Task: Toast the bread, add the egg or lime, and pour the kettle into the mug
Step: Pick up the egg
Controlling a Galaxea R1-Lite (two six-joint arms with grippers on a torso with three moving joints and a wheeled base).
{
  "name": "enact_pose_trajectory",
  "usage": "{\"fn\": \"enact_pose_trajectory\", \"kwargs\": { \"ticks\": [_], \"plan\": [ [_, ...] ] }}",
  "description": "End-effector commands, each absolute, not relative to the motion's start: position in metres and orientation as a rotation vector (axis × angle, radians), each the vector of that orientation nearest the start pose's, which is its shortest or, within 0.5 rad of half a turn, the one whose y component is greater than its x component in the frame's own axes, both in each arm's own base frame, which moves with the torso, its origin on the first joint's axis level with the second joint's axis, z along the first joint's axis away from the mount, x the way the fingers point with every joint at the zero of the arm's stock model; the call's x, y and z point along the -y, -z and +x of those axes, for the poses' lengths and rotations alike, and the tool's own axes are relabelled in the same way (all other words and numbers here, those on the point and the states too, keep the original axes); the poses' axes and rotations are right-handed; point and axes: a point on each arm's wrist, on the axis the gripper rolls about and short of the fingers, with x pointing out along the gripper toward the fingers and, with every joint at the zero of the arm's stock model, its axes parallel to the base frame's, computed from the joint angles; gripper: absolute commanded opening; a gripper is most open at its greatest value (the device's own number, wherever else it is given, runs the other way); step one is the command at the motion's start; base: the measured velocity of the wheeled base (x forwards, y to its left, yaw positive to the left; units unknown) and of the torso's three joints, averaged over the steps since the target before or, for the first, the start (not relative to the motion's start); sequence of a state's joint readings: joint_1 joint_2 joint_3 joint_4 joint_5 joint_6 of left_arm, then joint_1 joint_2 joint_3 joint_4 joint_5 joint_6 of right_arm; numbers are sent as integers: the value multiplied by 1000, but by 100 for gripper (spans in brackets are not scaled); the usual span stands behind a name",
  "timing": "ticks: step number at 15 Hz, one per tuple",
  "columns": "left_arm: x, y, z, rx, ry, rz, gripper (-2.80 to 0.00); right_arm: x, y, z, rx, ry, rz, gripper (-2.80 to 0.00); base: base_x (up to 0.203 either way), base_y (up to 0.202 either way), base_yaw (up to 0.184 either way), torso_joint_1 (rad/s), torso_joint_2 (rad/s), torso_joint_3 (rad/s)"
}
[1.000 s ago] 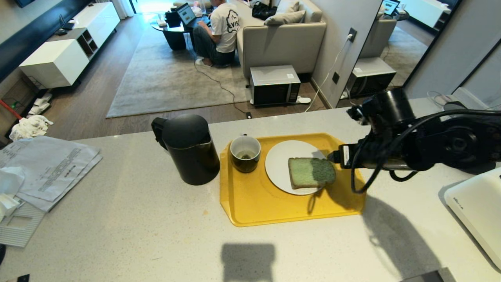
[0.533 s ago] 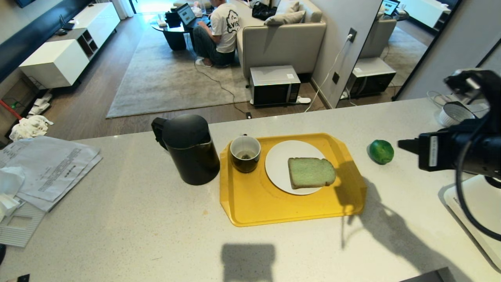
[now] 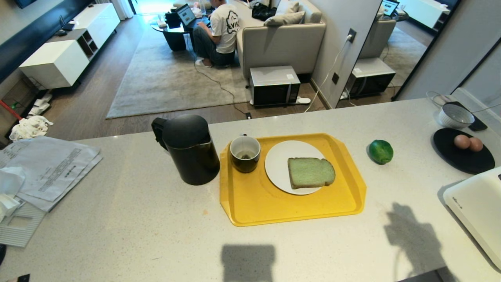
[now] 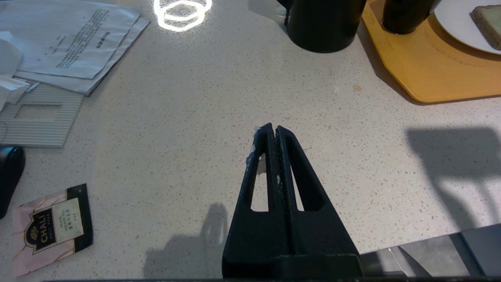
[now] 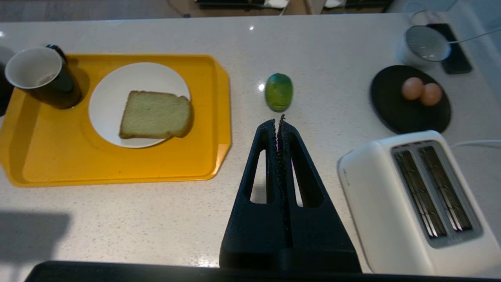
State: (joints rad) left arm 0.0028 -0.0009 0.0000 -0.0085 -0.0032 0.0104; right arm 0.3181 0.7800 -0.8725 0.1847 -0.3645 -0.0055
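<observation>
The bread (image 3: 311, 172) lies flat on a white plate (image 3: 280, 158) on the yellow tray (image 3: 274, 209). Beside the plate stands the dark mug (image 3: 245, 153), and left of the tray the black kettle (image 3: 188, 148). The green lime (image 3: 381, 151) rests on the counter right of the tray. Two brown eggs (image 3: 468, 143) sit on a black dish (image 3: 462, 157). Neither arm shows in the head view. My right gripper (image 5: 278, 119) is shut and empty above bare counter, short of the lime (image 5: 278, 92). Over bare counter hangs my left gripper (image 4: 273, 130), also shut and empty.
A white toaster (image 3: 477, 207) stands at the counter's right edge, both slots empty in the right wrist view (image 5: 426, 188). A grey-white bowl (image 3: 454, 115) sits behind the eggs. Papers (image 3: 51, 168) cover the left end, and a tea sachet (image 4: 53, 225) lies near the front. A person sits in the room beyond.
My right arm has drawn back from over the plate and out of the head view, uncovering the lime, eggs and bowl. The bread stays on the plate.
</observation>
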Motion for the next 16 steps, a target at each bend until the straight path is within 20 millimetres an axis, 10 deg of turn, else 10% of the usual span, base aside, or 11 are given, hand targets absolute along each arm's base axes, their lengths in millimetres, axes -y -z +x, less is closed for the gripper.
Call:
{"fn": "enact_pose_trajectory", "kwargs": {
  "ticks": [1, 6, 12, 16],
  "plan": [
    [0, -76, -23, 11, 0, 11, -280, 8, -276, 0, 47, 108, -4, -280, 0, 0, 0, 0, 0, 0],
    [0, -76, -23, 11, 0, 10, -280, 15, -238, -55, 196, 166, 21, -280, 0, 0, 0, 0, 0, 0],
    [0, -76, -23, 11, 0, 9, -280, 11, -225, -52, 162, 318, 55, -280, 0, 0, 0, 0, 0, 0],
    [0, -76, -23, 11, 0, 11, -280, 5, -168, -57, 139, 165, -9, -280, 0, 0, 0, 0, 0, 0]
  ]
}}
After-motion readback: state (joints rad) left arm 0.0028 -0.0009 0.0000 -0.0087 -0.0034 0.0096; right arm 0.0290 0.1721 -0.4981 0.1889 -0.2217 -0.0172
